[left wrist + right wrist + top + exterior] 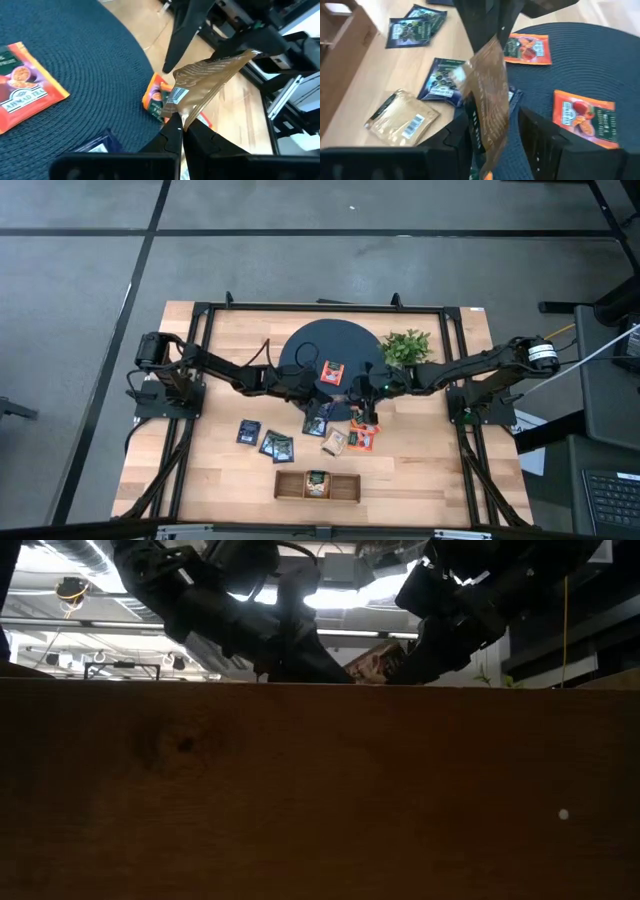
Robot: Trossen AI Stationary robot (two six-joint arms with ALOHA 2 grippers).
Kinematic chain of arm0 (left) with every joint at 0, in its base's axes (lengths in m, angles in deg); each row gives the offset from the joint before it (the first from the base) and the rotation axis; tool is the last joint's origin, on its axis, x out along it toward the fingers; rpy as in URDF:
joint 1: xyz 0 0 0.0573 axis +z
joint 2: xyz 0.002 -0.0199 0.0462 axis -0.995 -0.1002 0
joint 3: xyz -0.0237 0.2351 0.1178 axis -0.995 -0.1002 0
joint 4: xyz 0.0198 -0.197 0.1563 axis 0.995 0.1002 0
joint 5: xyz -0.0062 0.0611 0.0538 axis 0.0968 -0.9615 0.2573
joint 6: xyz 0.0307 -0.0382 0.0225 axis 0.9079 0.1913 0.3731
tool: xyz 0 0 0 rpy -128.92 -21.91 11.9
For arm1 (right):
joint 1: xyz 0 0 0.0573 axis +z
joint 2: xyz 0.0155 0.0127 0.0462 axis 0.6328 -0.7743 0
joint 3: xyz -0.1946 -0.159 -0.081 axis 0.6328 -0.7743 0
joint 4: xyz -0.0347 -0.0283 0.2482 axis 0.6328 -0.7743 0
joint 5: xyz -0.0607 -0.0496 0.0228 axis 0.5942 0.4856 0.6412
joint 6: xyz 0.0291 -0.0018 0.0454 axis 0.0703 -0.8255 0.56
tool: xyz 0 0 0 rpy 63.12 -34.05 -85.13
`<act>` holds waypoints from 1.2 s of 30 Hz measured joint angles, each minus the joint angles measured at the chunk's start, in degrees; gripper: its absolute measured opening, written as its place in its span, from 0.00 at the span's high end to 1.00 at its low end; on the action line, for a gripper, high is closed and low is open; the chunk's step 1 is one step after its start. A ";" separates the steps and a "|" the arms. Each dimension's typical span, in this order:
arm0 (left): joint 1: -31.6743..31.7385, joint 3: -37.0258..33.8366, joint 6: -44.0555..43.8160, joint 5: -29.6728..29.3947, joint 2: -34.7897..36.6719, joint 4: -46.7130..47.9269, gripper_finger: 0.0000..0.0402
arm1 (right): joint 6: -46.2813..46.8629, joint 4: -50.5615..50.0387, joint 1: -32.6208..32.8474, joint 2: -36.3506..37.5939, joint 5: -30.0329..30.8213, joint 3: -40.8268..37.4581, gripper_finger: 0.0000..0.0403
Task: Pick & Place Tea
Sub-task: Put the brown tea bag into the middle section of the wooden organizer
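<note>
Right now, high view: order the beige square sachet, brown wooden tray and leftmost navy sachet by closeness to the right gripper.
From the right gripper:
1. Beige square sachet, beside it.
2. Brown wooden tray, near table edge.
3. Leftmost navy sachet, far left.

Grey floor, bright ceiling lights
</note>
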 joint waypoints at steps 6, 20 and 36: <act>0.00 0.00 0.01 0.09 0.00 0.75 0.99 | 0.02 0.11 0.00 0.00 0.67 0.00 0.83; -0.82 0.00 9.95 4.01 0.00 0.94 0.94 | 1.65 -2.78 0.00 0.04 -3.99 0.04 0.98; -1.88 3.85 19.59 -0.52 0.00 0.17 0.59 | 5.20 -2.01 -0.02 -0.02 -7.21 -0.02 0.99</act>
